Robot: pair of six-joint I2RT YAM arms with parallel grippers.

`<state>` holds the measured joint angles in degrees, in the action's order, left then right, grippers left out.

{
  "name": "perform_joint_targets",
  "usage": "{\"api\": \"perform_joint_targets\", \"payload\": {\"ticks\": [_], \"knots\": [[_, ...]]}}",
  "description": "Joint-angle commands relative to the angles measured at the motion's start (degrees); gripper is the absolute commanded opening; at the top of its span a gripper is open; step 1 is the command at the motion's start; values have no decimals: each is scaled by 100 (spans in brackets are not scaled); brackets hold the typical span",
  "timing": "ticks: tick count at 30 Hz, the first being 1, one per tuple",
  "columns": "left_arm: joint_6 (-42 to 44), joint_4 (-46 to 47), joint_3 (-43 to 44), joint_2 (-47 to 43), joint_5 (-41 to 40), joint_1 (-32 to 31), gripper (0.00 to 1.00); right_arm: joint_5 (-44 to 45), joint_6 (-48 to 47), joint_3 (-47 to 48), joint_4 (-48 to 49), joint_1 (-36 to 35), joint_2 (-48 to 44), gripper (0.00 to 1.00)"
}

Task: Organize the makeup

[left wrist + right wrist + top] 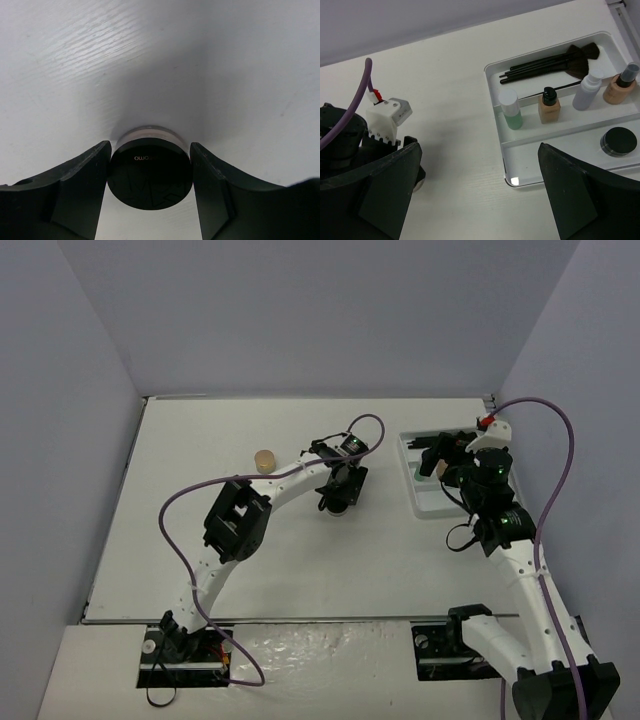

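The makeup is split between the table and the tray. In the left wrist view, a round black jar (150, 175) stands on the white table, and my left gripper (150, 148) is shut on it, one finger pressing each side. From above, that gripper (340, 502) partly hides the jar. A tan jar (264, 461) stands alone to its left. My right gripper (480, 200) hangs open over the tray's left rim (496, 120). In the tray lie black brushes (545, 64), a green bottle (510, 111), a tan bottle (549, 106), a clear-grey bottle (587, 90), another tan bottle (620, 85) and a black jar (618, 141).
The white compartmented tray (418, 502) sits at the right of the table, partly under my right arm. The left arm's wrist and purple cable (382, 117) show at the left of the right wrist view. Grey walls enclose the table on three sides.
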<state>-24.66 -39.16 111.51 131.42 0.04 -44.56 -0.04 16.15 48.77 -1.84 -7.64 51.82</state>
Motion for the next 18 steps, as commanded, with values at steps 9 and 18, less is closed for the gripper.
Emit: {"api": "perform_joint_targets", "payload": {"ticks": [9,18], "knots": [[-67,39,64,-881,-368,6,89,-601,-502,433,-166,-434,504,100],[-364,847,-1622,-3046,-1029,702,93,-403,-926,732,-110,-1617,1375,100]]}}
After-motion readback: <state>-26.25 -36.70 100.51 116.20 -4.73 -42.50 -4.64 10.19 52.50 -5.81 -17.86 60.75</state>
